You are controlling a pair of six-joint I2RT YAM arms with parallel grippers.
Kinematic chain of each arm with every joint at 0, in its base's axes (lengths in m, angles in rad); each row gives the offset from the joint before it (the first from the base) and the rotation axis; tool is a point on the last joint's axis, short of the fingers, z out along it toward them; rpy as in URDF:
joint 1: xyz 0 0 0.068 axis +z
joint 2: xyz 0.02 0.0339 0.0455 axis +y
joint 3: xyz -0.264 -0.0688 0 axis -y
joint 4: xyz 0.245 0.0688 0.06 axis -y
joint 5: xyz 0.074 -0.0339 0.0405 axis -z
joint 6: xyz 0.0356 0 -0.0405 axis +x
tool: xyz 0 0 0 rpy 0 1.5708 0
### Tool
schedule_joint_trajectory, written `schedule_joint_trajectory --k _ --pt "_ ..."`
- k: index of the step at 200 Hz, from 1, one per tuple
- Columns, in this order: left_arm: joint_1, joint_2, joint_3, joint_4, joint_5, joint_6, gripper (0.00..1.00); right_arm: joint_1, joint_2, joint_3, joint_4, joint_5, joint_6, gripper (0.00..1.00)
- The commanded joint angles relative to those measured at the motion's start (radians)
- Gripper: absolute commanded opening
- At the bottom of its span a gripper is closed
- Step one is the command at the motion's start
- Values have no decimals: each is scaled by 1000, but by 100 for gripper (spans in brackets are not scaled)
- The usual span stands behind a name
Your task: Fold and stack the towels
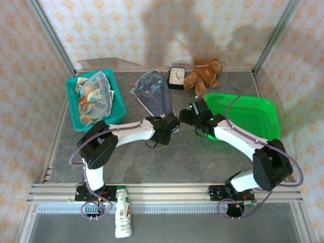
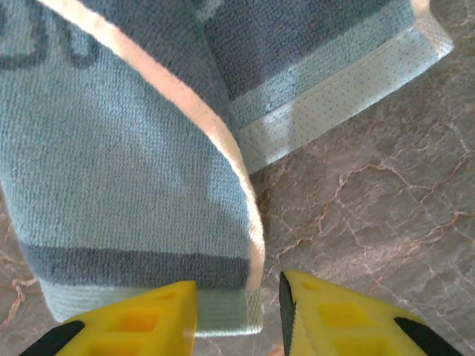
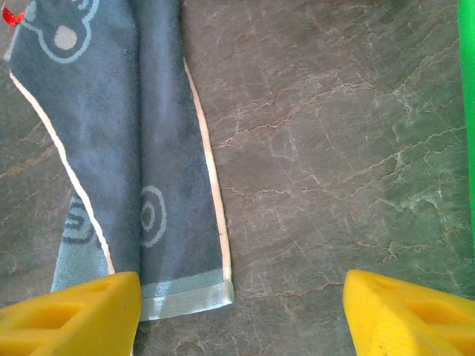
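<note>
At the middle of the table [image 1: 202, 157], between a teal basket [image 1: 115, 83] and a green tray [image 1: 255, 116]: one blue-grey towel [image 1: 152, 93], laid out long and narrow, with its near end just in front of both grippers. From the right wrist view, seen rumpled, one long side flopped over the other, with a pale hem at the near end. Not yet folded across, and judged only rumpled, not folded at all.

Inside the teal basket: other towels [image 1: 93, 96], crumpled in a heap, orange-and-blue dotted and cream among them. None of these folded. Nowhere a stack begun, as far as can be seen.

Left gripper [image 2: 237, 311]: yellow fingers a little apart, low at one near corner of the towel, with the hem reaching to the narrow gap. Not pressed together on the cloth, as far as can be judged. Right gripper [image 3: 241, 319]: fingers wide apart, holding nothing, above bare stone just beside the other near corner.

Probably next: taking both near corners, spreading the near end and bringing them over to the far end, then setting the folded piece down, perhaps in the green tray. After that, the same again for every towel in the basket. Most of the work left to do; judged close to the beginning.
</note>
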Motion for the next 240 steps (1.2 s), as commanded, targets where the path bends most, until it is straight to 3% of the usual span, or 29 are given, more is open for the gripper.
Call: schedule_joint_trajectory --k 1,49,81,116,146,191,240 --pt "-3 34 45 -42 -34 55 35 0 -24 -14 -25 40 15 72" --pt "-6 94 35 -58 -35 68 33 0 -26 -10 -25 43 17 72" --pt "-6 84 21 -58 -48 57 0 0 -13 3 -22 29 16 72" --pt "0 -32 6 -85 -106 26 0 13 29 24 -14 -5 23 66" --pt "44 -180 -47 -87 -106 -33 0 31 84 47 -1 -42 31 49" --pt "141 -364 -163 -39 -50 -136 0 81 173 61 18 -66 50 47" --pt "191 -433 -252 5 -31 -185 0 91 282 70 17 -66 57 45"
